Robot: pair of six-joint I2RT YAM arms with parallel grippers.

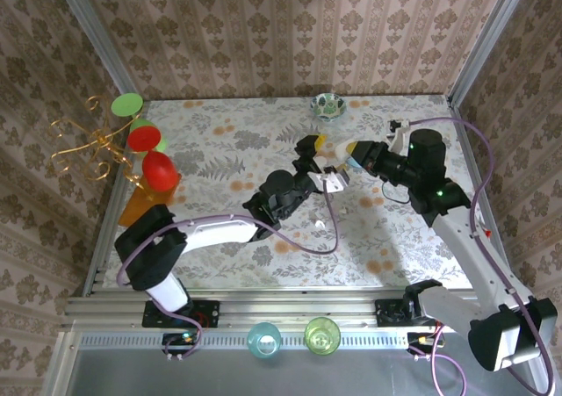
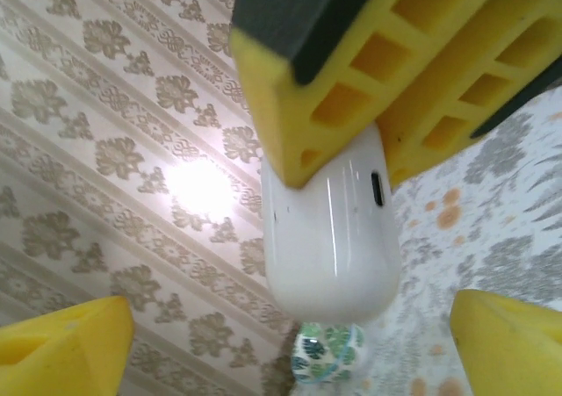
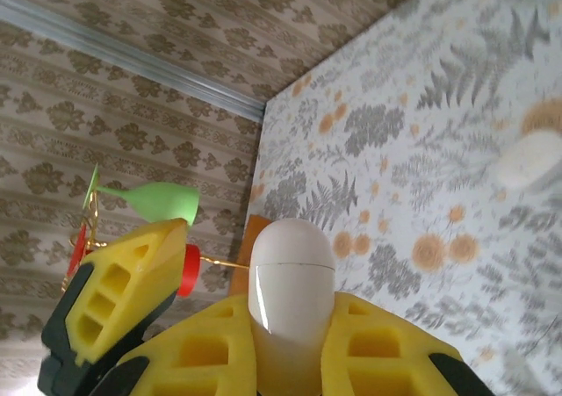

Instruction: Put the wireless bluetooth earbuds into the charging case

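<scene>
So the right gripper (image 3: 290,348) is clamped on a white pebble-shaped charging case (image 3: 290,269), held up in the air over the middle of the table (image 1: 219,133), with the rounded end poking out past the yellow fingers (image 3: 215,352). The left gripper (image 1: 327,161) is right up against it with its jaws spread wide and nothing in them, one finger on each side of the case in the left wrist view. The wireless bluetooth earbuds: there's a tiny white speck (image 1: 320,225) on the table below the two grippers, probably one of them, but it's too small to be sure. A small patterned bowl (image 1: 327,106) sits at the back edge.
</scene>
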